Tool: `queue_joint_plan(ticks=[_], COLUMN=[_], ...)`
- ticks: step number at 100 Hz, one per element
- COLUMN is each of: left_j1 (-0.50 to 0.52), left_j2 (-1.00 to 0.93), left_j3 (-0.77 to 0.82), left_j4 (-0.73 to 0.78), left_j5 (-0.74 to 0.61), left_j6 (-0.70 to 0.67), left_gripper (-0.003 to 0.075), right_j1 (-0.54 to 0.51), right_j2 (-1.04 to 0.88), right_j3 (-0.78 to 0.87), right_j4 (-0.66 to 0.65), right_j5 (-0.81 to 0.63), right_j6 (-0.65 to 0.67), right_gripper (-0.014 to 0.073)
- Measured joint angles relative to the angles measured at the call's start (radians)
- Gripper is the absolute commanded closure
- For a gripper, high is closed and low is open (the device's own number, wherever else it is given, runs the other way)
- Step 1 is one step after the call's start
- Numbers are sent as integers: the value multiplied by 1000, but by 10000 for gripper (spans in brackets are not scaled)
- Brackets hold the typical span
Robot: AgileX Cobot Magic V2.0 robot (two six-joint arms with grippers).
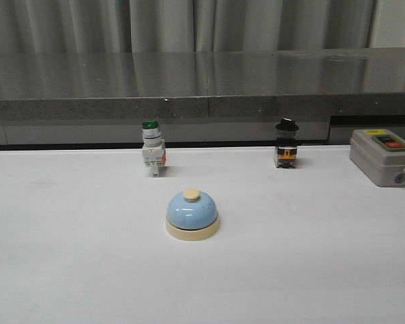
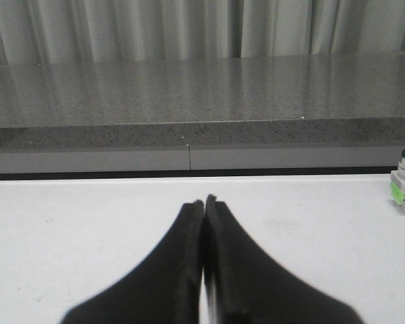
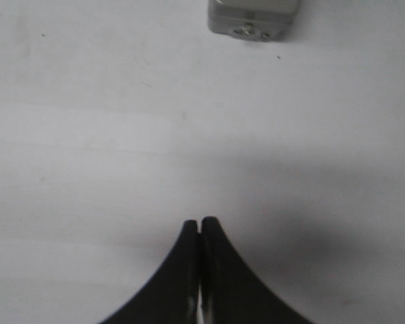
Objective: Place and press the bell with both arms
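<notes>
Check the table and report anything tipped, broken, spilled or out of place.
Nothing stands out. The bell sits upright on the table, apart from the green switch, black switch and grey box, all upright along the back edge. No spills or damage show. Both the left gripper and right gripper are shut and empty.

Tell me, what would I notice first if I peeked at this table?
Probably the small light-blue dome-shaped bell with its cream button, sitting alone in the middle of the white table. Behind it stand a green-capped white push-button switch and a black-capped switch, with a grey box with a red button at the far right edge. In the wrist views, both black grippers are pinched shut, holding nothing.
</notes>
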Motion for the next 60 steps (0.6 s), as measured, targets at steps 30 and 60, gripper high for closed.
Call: queue_joint_plan(ticks=[30, 60], left_j1=[0, 0], left_j2=[0, 0], left_j3=[0, 0], left_j4=[0, 0], left_j5=[0, 0], left_j6=[0, 0], left_gripper=[739, 739], right_j1=[-78, -80], right_j2=[-204, -418], right_j3=[156, 325], right_j4=[0, 0], right_j5=[-27, -157], right_j6=[1, 1], right_gripper=[662, 662])
